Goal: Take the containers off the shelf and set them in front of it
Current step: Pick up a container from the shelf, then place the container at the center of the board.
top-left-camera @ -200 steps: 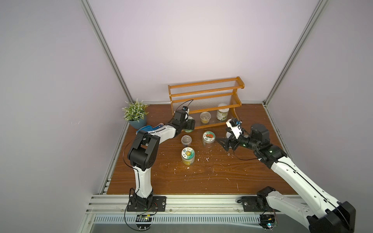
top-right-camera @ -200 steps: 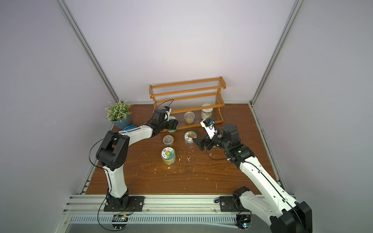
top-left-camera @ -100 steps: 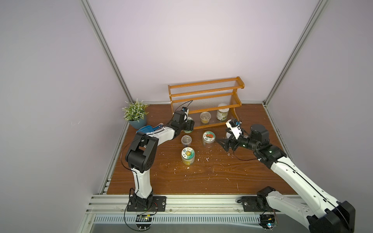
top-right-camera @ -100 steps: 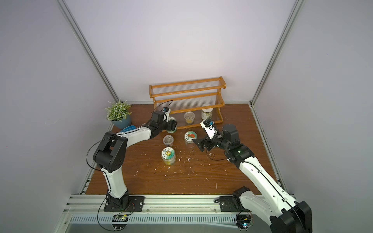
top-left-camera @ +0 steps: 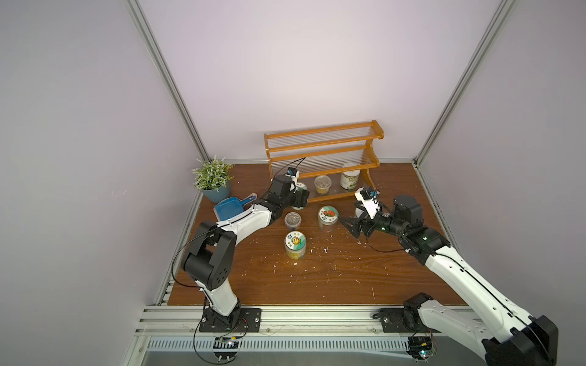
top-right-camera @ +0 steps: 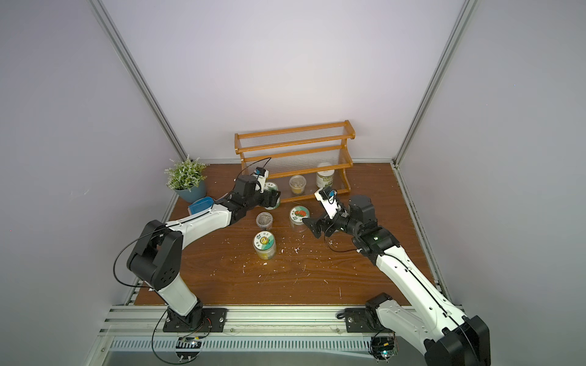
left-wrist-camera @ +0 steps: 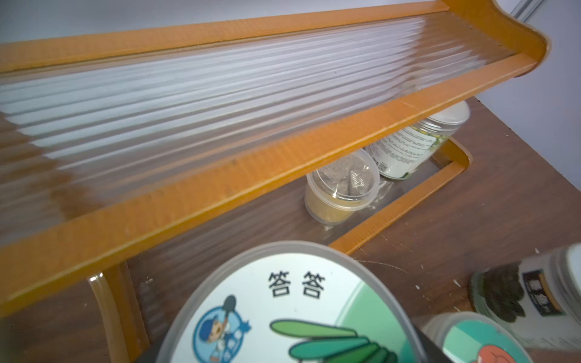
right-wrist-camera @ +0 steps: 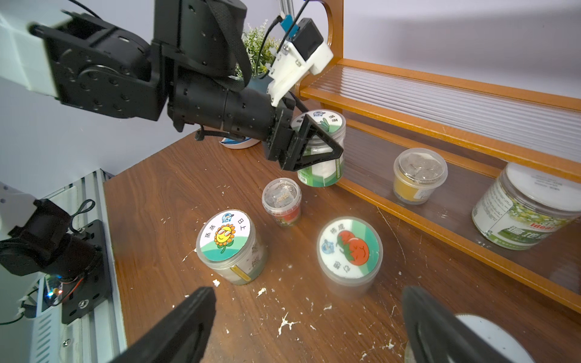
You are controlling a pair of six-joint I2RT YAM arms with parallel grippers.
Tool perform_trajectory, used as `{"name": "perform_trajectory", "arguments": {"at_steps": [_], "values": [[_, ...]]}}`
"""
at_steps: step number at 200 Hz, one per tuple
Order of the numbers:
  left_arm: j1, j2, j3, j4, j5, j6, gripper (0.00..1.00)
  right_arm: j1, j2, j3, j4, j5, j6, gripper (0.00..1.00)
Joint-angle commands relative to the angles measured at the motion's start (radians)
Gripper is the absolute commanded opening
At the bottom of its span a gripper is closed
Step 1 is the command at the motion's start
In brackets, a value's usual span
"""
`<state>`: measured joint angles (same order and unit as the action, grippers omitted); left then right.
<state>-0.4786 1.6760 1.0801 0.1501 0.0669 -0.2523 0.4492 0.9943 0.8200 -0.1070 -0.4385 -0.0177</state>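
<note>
Orange-brown wood and clear ribbed panels make up the three-tier stepped shelf (top-left-camera: pixel 322 152). Two containers stand on its lowest tier. One is a clear plastic cup (top-left-camera: pixel 322 188) of ochre-yellow stuff with grey lumps on top. Beside it, toward the shelf's right end, is a white-lidded jar with a green label (top-left-camera: pixel 349 180) that hides its contents. Both sit under the middle tier, so we judge that a steep reach could knock a finger on that rail or shove the cup deeper in.

At the shelf's left end the left gripper (top-left-camera: pixel 302 199) has its jaws closed around a clear jar with a green-leaf picture lid (right-wrist-camera: pixel 322 173), right at the front rail. We cannot tell whether its base rests on the brown wooden table (top-left-camera: pixel 317 279) or hangs a little above it. Released while hanging, or snagged on the rail, it could tip onto the small clear cup (top-left-camera: pixel 292 221) of red and green bits just in front.

Further in front of the shelf stand a sunflower-lidded jar (top-left-camera: pixel 295 245) with yellow contents and a tomato-lidded jar (top-left-camera: pixel 328 218). The right gripper (top-left-camera: pixel 349 227) hangs just beside the tomato jar, jaws spread wide and empty, close by a white-lidded jar of dark grey-green matter (left-wrist-camera: pixel 534 292). A careless swing toward the shelf could topple either.
</note>
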Motion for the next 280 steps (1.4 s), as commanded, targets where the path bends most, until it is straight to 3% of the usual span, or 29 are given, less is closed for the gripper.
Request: {"name": "perform_trajectory", "arguments": {"at_steps": [1, 56, 113, 189, 221, 280], "values": [[-0.025, -0.08, -0.023, -0.027, 0.004, -0.016, 0.82, -0.003, -0.02, 0.012, 0.026, -0.04, 0.015, 0.99], [-0.092, -0.255, -0.04, -0.156, 0.059, -0.019, 0.83, -0.004, -0.04, 0.064, -0.089, -0.102, 0.009, 0.99], [-0.292, -0.316, -0.125, -0.116, 0.022, -0.079, 0.82, -0.003, -0.13, 0.155, -0.304, -0.103, 0.04, 0.99], [-0.448, -0.177, -0.212, 0.075, 0.045, -0.066, 0.82, -0.004, -0.257, 0.135, -0.43, 0.114, 0.19, 0.99], [-0.454, -0.111, -0.25, 0.139, 0.051, -0.024, 0.82, -0.004, -0.308, 0.108, -0.431, 0.264, 0.245, 0.99], [-0.46, -0.005, -0.231, 0.209, 0.083, 0.043, 0.84, -0.005, -0.307, 0.061, -0.404, 0.299, 0.246, 0.99]]}}
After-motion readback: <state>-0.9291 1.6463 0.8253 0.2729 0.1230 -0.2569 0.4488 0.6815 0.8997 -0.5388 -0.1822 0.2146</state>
